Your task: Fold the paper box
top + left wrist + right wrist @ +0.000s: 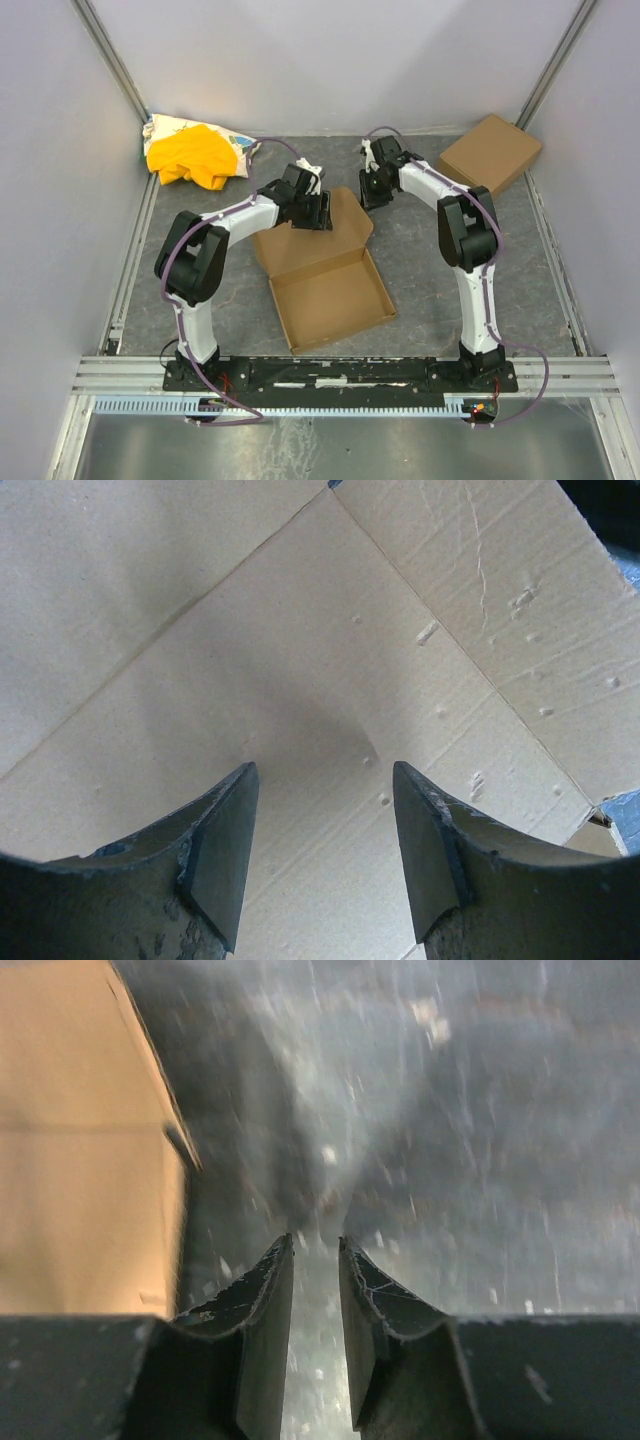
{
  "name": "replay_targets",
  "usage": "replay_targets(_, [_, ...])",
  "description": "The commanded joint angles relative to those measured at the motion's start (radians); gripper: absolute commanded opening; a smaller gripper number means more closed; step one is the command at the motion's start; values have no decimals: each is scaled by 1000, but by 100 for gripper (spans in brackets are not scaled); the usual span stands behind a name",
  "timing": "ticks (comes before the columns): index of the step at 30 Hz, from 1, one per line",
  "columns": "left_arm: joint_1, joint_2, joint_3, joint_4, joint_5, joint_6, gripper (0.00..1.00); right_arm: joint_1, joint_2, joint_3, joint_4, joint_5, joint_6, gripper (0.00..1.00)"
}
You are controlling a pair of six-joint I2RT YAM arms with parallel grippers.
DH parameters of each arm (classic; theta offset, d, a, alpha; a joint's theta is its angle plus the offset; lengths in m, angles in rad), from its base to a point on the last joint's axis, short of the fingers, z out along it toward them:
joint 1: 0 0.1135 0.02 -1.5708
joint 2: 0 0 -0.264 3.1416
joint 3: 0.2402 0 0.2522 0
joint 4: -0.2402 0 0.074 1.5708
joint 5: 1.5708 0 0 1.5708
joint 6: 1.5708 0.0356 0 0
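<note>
Left gripper (322, 855) agape over paper box (325, 270)

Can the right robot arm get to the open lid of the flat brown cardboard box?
Probably yes. The right gripper hangs just beside the brown cardboard box's lid, nothing between them; its narrow jaw gap would need opening first.

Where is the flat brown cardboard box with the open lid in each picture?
Top external: the plain brown cardboard mailer box lies open at the table's middle, between both arms.
Left wrist: its creased lid panel fills the view, behind the open left tool.
Right wrist: its edge shows at the left, beside the nearly shut right tool.
Shared landmark: the box's brown cardboard.
</note>
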State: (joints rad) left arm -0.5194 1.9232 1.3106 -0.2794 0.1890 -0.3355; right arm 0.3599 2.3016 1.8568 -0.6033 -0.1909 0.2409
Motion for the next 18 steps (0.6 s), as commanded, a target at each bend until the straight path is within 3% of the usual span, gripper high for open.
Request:
replay_targets(1, [-5, -69, 41, -10, -50, 59, 64, 1, -219, -188, 111, 47, -5, 33])
replay_targets(7, [4, -266, 38, -53, -213, 94, 67, 2, -337, -322, 93, 73, 13, 33])
replay_targets(11, [40, -408, 32, -134, -347, 70, 68, 2, -356, -325, 69, 59, 27, 33])
replay_targets(18, [147, -601, -176, -224, -394, -45, 68, 42, -339, -300, 58, 13, 13, 32])
